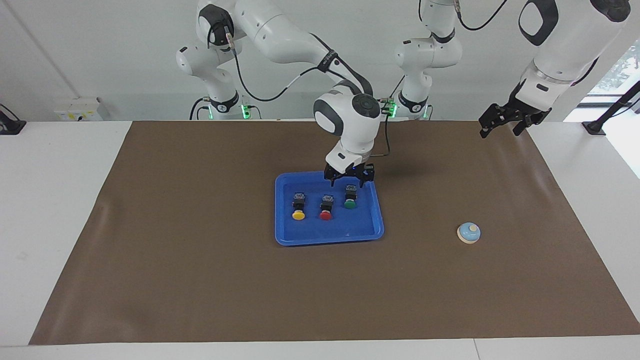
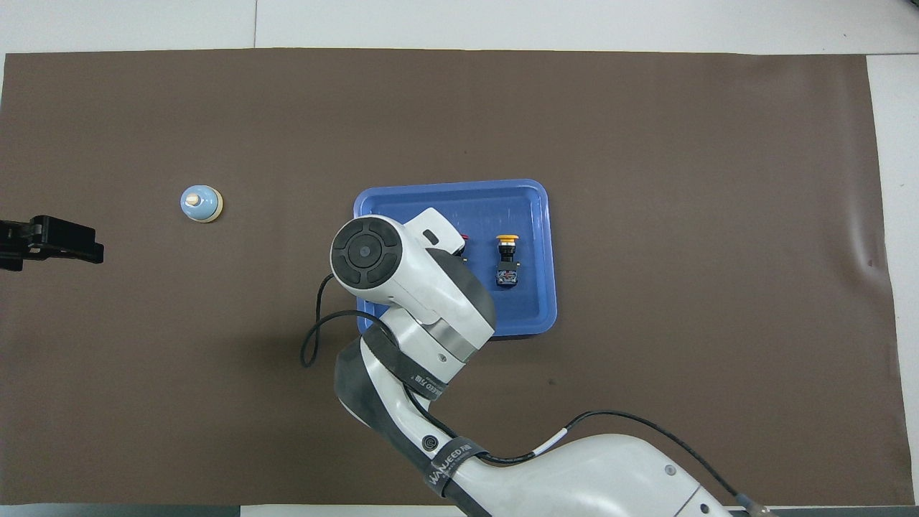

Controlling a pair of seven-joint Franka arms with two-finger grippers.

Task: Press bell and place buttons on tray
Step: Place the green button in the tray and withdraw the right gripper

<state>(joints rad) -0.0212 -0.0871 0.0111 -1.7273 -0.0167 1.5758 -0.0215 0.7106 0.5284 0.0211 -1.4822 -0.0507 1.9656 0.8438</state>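
The blue tray (image 1: 365, 230) (image 2: 544, 208) lies mid-table. Three buttons stand on it in a row: yellow (image 1: 298, 206) (image 2: 507, 260), red (image 1: 326, 206), green (image 1: 350, 196). My right gripper (image 1: 349, 178) hangs open just above the green button, not touching it. In the overhead view its wrist hides the gripper and the green button and covers most of the red one. The light-blue bell (image 1: 469, 232) (image 2: 200, 204) sits on the mat toward the left arm's end. My left gripper (image 1: 501, 127) (image 2: 50, 240) waits open in the air over that end of the mat.
A brown mat (image 1: 200, 275) covers the white table. A black cable (image 2: 316, 337) loops from the right arm's wrist beside the tray. Nothing else stands on the mat.
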